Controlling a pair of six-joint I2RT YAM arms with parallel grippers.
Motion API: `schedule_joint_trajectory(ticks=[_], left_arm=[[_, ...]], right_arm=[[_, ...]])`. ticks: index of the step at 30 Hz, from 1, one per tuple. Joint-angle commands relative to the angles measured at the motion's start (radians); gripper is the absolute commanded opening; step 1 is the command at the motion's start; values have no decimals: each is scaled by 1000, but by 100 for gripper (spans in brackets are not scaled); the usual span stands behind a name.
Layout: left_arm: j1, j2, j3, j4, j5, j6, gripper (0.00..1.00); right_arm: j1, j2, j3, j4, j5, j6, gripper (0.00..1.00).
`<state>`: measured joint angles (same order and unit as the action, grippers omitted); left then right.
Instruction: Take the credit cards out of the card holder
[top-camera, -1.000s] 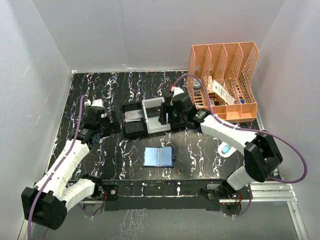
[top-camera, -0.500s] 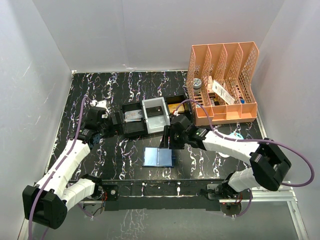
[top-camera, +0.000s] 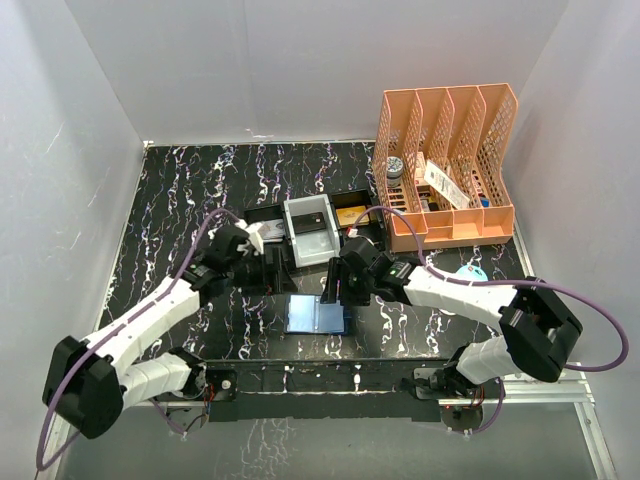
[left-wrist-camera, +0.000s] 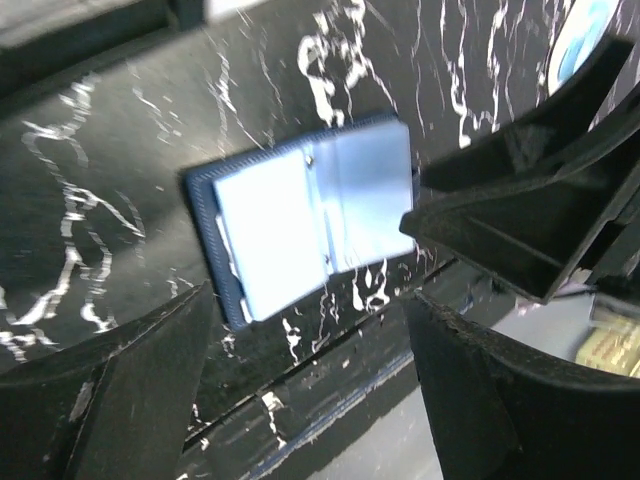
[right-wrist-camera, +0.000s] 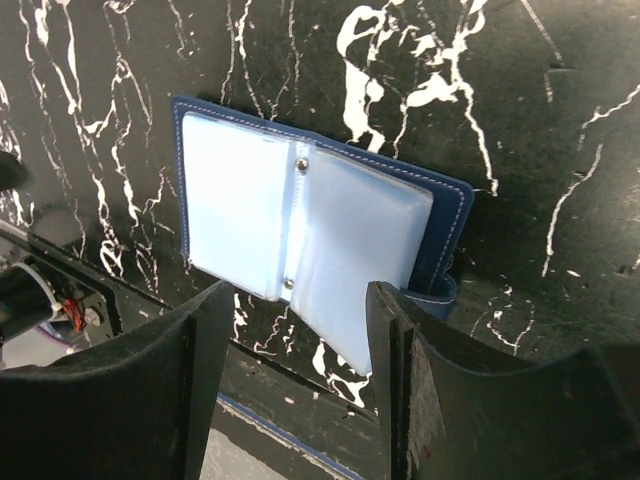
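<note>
**Item inspected.** The card holder (top-camera: 316, 314) lies opened flat on the tabletop (top-camera: 190, 190), close to the near edge and between the two arms.

**Step in hand (judged).** A card is to be drawn from an open sleeve.
- One claw should pin the navy cover on its bare border, clear of the sleeves, so the holder cannot slide.
- The other should come in low at the sleeve's open edge, pinch the card alone and pull along the plane of the sleeve.
- An unpinned holder would likely lift with the card or drag toward the tabletop's edge.

**Appearance.**
- The cover is navy with pale stitching.
- Inside are two pale blue-grey translucent leaves (right-wrist-camera: 240, 200), joined at a centre strip with two rivets.
- The leaf on the snap-tab side bows up off the cover.
- No edge of the credit cards can be made out through the sleeves, so I cannot tell whether any remain inside.

**Claws.**
- The right claw (right-wrist-camera: 300, 300) hangs directly over the holder, fingers spread to either side and nothing between them.
- The left claw (left-wrist-camera: 305, 330) is likewise spread and empty, above the holder's left side and apart from it.

**Surroundings.** A compartment tray (top-camera: 292, 232) stands just behind the holder. An orange file rack (top-camera: 450, 150) stands at the far right.
</note>
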<state>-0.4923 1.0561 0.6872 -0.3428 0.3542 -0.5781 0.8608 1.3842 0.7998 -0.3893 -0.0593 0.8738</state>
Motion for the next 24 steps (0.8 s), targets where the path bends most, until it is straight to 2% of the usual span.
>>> schedule_joint_trajectory(ticks=[1,4,5,6,7,12,24], left_arm=[[-110,56,5,45,26,-81,73],[-144,88,-23,82,11,-124,62],[-151,102,-28,79,0,-137,60],[-156,118,-32,75,-8,-147,58],[-162,131,-35,73,-16,-157,56],[-190,176,-64,129,-35,-214,48],[-216,241,-108,143,-71,-229,40]], right_arm=[[7,-25,11,77,-39,4,53],[10,-11,7,90,-48,11,53],[10,-9,1,98,-51,13,59],[12,-6,-6,108,-57,15,44],[12,-3,-20,124,-69,18,42],[12,34,-79,211,-145,31,40],[11,83,-130,248,-129,54,36]])
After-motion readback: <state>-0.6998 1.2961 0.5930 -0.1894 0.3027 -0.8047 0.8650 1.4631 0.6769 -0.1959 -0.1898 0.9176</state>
